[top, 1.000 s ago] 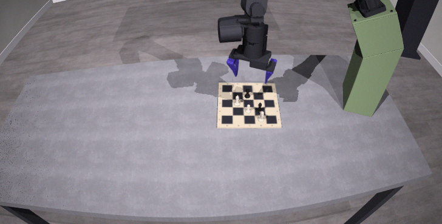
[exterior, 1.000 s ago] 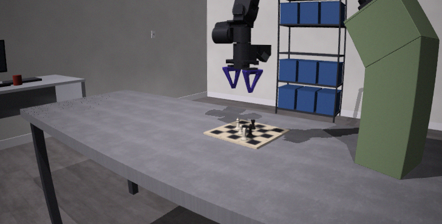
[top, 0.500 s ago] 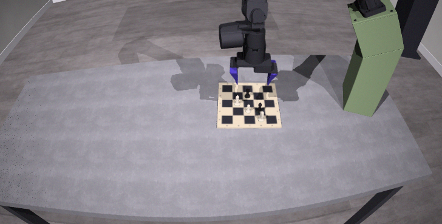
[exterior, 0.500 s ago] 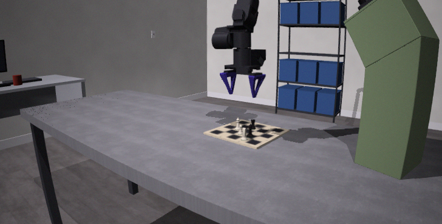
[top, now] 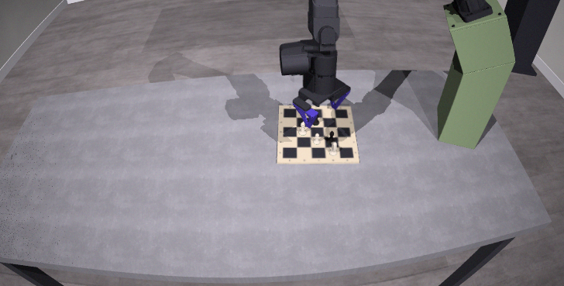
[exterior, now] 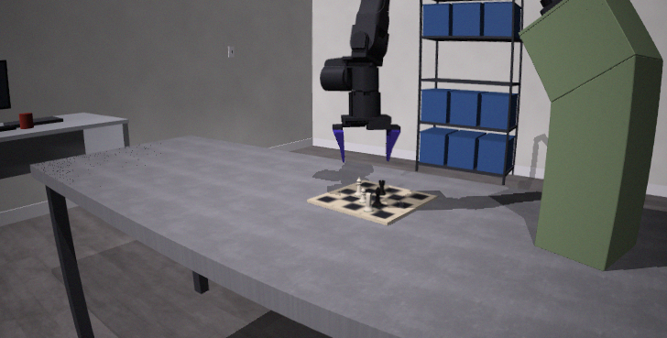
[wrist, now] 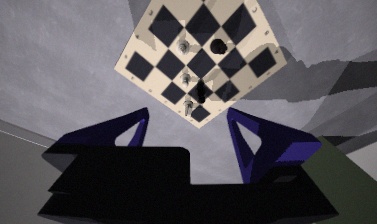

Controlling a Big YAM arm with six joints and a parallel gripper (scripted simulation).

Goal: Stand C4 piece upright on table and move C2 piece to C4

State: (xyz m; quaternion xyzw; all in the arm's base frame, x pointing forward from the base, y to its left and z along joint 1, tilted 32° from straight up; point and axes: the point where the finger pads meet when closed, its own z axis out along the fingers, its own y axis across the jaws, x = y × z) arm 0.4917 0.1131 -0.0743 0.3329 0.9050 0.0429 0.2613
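Note:
My gripper (top: 321,117) (exterior: 366,161) (wrist: 188,111) is open and empty above the board (top: 304,153) (exterior: 313,200) (wrist: 120,67). A black rook-like piece (top: 316,122) (exterior: 381,187) (wrist: 218,46) stands in the middle column, toward the back, partly behind a finger in the top view. A small white pawn-like piece (top: 317,139) (exterior: 362,196) (wrist: 185,79) stands in that column nearer the front. The edge marks are too small to read, so I cannot tell which is on C4 or C2.
A taller white piece (top: 302,129) (exterior: 358,186) (wrist: 183,47), a tall black piece (top: 331,138) (exterior: 378,198) (wrist: 201,91) and a white rook-like piece (top: 333,148) (exterior: 367,201) stand close around the pawn. A green pedestal (top: 473,86) (exterior: 592,158) rises at the right.

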